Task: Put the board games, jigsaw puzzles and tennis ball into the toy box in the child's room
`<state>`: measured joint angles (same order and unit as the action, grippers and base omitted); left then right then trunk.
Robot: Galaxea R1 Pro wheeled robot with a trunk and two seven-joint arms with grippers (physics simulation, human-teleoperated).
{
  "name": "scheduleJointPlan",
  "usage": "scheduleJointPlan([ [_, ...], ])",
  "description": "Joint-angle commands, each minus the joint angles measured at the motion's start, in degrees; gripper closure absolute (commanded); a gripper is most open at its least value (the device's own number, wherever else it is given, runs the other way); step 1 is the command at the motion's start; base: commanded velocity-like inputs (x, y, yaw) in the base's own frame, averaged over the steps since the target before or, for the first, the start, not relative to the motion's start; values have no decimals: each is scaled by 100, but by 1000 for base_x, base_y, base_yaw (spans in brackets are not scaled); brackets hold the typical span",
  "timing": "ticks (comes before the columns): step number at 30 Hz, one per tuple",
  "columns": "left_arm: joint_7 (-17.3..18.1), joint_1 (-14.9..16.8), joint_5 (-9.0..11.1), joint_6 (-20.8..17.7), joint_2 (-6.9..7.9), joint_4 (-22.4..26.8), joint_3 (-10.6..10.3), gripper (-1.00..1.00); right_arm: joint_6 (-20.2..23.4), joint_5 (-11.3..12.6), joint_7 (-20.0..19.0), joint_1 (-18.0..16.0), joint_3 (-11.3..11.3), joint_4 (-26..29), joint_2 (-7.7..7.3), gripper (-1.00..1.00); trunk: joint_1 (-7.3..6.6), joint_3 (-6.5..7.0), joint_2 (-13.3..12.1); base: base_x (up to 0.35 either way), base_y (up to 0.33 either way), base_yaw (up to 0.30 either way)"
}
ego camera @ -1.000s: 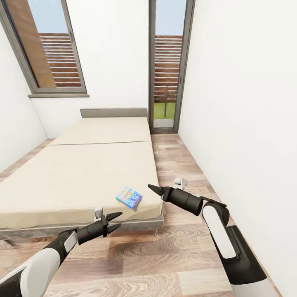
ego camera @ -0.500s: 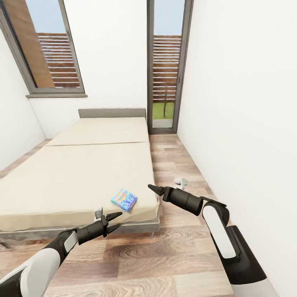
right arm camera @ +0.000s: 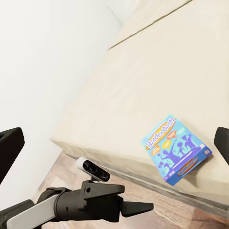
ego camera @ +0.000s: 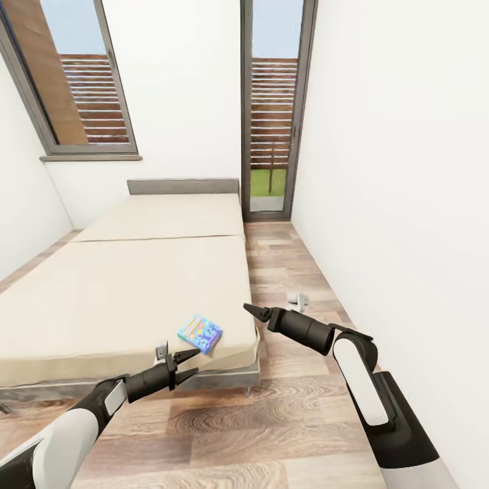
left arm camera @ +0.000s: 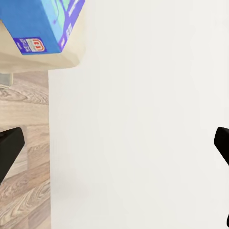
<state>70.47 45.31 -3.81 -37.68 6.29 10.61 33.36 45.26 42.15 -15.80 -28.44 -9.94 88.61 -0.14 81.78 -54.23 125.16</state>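
Bright blue board game point(ego camera: 200, 333) with orange print, flat on the beige mattress of the bed point(ego camera: 122, 285), close to its near corner and partly turned against the edge. Left gripper point(ego camera: 188, 363) just in front of that corner, below the box, apart from it, fingers spread wide with nothing between. Right gripper point(ego camera: 249, 311) beside the bed's side edge, near the box, not touching; tips look drawn to a point from the head, but wide apart and empty through its own wrist camera. Plank floor point(ego camera: 272, 414) beneath, white wall point(ego camera: 394, 170) alongside, tall dark-framed windows point(ego camera: 272, 109) beyond the grey headboard
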Motion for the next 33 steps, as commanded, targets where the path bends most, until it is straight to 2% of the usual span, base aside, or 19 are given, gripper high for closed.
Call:
scheduleJointPlan([
  [1,24,4,-41,-55,0,2,39,-100,18,-14,-20,-4,1,2,-2,-100,0,-5,2,193,47,0],
  [8,21,4,-41,-48,2,2,38,-100,18,-14,-20,-4,1,3,-3,-100,0,-5,2,115,25,0],
  [27,36,4,-49,-55,-3,2,39,-100,18,-14,-20,-4,1,2,-3,-100,0,-5,2,7,1,0],
  [33,37,4,-49,-55,-2,2,39,-100,18,-14,-18,-4,1,3,-3,-100,132,-113,243,0,0,0],
])
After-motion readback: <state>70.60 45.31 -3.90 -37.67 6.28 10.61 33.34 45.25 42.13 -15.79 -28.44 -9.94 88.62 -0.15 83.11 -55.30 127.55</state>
